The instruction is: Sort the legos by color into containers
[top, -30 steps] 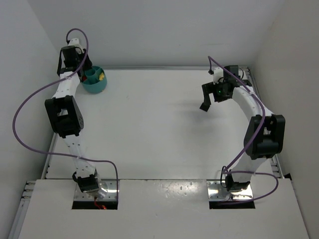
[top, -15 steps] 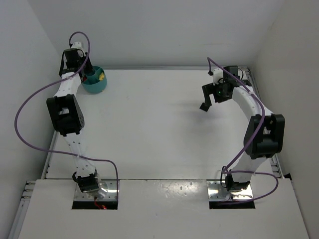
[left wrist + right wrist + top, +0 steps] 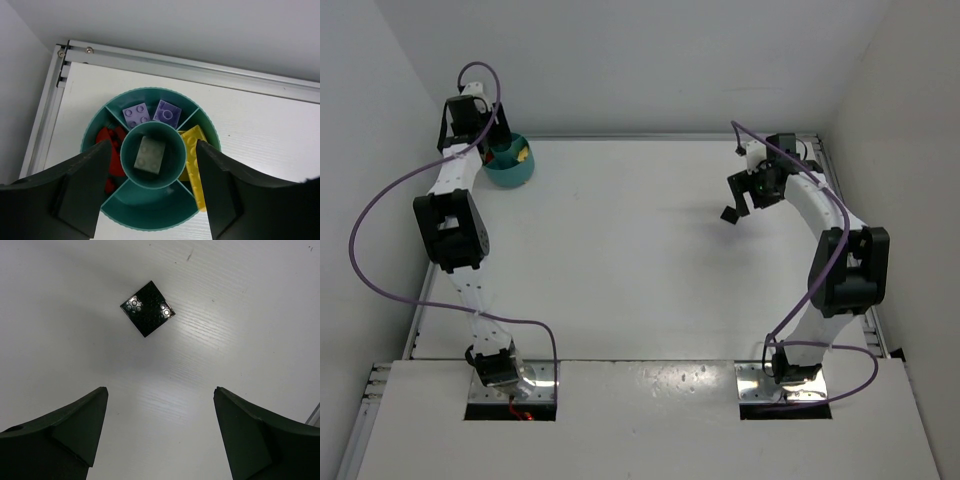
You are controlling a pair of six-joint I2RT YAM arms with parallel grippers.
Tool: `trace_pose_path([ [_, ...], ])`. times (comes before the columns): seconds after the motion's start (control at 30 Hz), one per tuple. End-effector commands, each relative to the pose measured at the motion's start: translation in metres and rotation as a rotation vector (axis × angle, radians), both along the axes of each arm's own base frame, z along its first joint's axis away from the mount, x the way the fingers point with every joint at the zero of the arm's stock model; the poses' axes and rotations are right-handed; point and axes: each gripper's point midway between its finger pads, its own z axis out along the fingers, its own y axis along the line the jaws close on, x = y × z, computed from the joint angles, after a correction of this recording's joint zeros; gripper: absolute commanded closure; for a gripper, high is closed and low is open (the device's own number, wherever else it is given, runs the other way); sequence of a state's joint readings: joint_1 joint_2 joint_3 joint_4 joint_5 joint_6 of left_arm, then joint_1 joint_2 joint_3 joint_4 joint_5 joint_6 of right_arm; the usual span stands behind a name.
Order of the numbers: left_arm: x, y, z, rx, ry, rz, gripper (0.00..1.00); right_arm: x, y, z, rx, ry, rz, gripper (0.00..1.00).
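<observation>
From the top view, the left gripper (image 3: 488, 140) hangs over the teal bowl (image 3: 517, 172) in the far-left corner of the counter (image 3: 620, 260). The right gripper (image 3: 733, 205) hovers well apart from it, on the far-right side. I can make out a loose black brick beside it from up here.

On the left wrist view, the jaws stand apart with nothing between them. Below them a cream brick (image 3: 150, 155) lies in the central ring. Two purple bricks (image 3: 136, 115) sit in the far compartment, with red ones (image 3: 112, 150) to the left and yellow ones (image 3: 195, 162) to the right. The near compartment (image 3: 145, 212) looks bare.

On the right wrist view, the jaws are wide apart and empty. A black lego (image 3: 147, 308) lies flat on the counter ahead of the fingers, slightly left of centre. It looks square and sits diamond-wise, corners toward the jaws. I judge the right arm is the nearer one, and it needs a wrist turn to meet flat sides.
</observation>
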State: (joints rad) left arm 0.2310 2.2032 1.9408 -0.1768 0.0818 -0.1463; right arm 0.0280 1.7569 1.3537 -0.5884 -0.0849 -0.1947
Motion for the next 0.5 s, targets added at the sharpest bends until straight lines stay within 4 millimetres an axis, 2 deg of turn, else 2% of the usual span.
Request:
trace_pose_path([
  [0.0,0.010,0.005,0.028,0.012,-0.076,-0.026,0.26,-0.006,-0.010,-0.002,-0.059,0.019,0.046,0.14],
  [0.07,0.010,-0.008,0.057,0.012,-0.142,-0.096,0.26,-0.014,-0.015,-0.009,-0.102,0.066,0.105,0.20],
  [0.1,0.009,-0.012,0.063,0.017,-0.158,-0.125,0.26,-0.013,-0.016,-0.013,-0.112,0.090,0.126,0.21],
  [0.13,0.008,-0.019,0.085,0.027,-0.208,-0.167,0.24,-0.019,-0.016,-0.017,-0.117,0.126,0.141,0.22],
  [0.23,0.005,-0.045,0.107,0.047,-0.243,-0.239,0.23,-0.012,-0.019,-0.018,-0.137,0.146,0.160,0.22],
  [0.27,0.001,-0.061,0.123,0.046,-0.270,-0.278,0.21,-0.006,-0.019,-0.018,-0.146,0.141,0.177,0.22],
  [0.33,-0.003,-0.073,0.136,0.043,-0.294,-0.319,0.19,-0.006,-0.015,-0.020,-0.165,0.149,0.210,0.20],
  [0.37,-0.007,-0.085,0.150,0.045,-0.317,-0.346,0.17,-0.002,-0.015,-0.024,-0.169,0.161,0.221,0.20],
  [0.4,-0.010,-0.098,0.156,0.023,-0.329,-0.379,0.13,-0.001,-0.013,-0.025,-0.181,0.168,0.237,0.17],
  [0.43,-0.013,-0.102,0.162,0.021,-0.339,-0.397,0.10,0.002,-0.010,-0.027,-0.167,0.174,0.244,0.15],
  [0.47,-0.016,-0.112,0.160,-0.002,-0.327,-0.418,0.06,0.011,-0.008,-0.022,-0.160,0.154,0.247,0.14],
])
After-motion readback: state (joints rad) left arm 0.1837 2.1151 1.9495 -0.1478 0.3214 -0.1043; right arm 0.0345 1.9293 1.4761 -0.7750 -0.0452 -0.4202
